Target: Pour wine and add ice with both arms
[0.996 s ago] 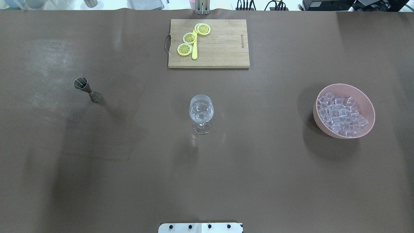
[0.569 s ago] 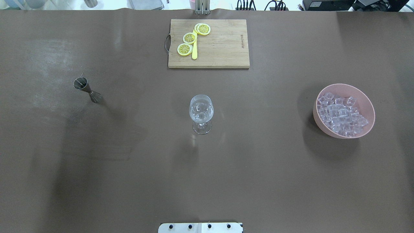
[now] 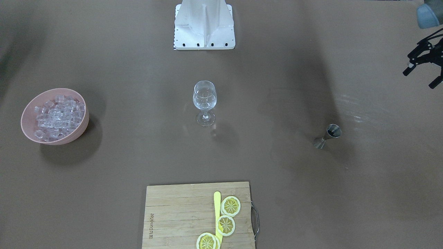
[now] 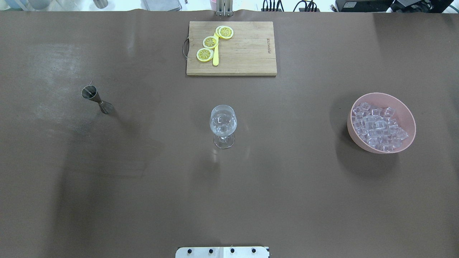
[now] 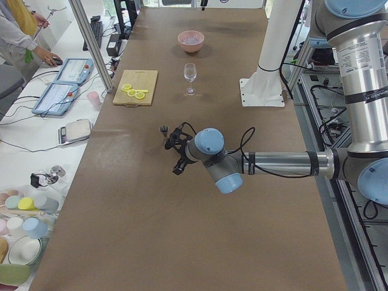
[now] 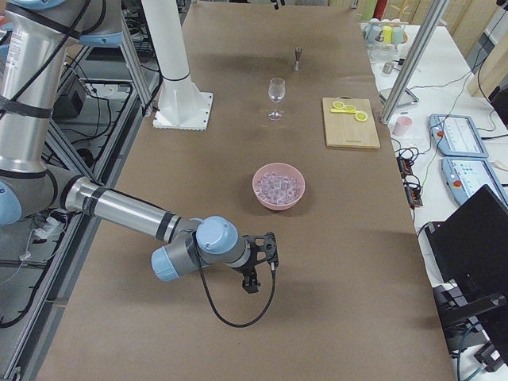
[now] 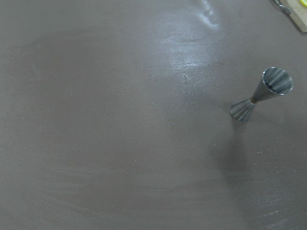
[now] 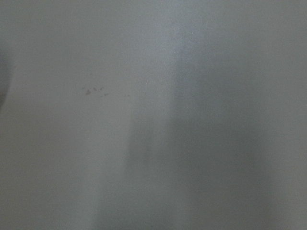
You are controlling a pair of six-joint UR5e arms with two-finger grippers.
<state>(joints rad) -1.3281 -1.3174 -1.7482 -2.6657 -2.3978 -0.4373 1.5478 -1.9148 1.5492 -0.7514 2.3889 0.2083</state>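
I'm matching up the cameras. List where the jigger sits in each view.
Front-facing: jigger right of centre.
Overhead: jigger left.
Exterior left: jigger middle.
Exterior right: jigger top.
Left wrist: jigger right.
Right wrist: absent.
Landmark: glass, mid-table in exterior views.

glassy ice (image 4: pixel 376 127), wooden board (image 4: pixel 247 53), shiny metal jigger (image 4: pixel 96 99).

Only marking: small dark imprint along one short edge of the rectangular pale wooden cutting board (image 4: pixel 247 53), too small to read.

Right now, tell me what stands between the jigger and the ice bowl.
The wine glass stands roughly midway between jigger and bowl; the overhead view shows it.
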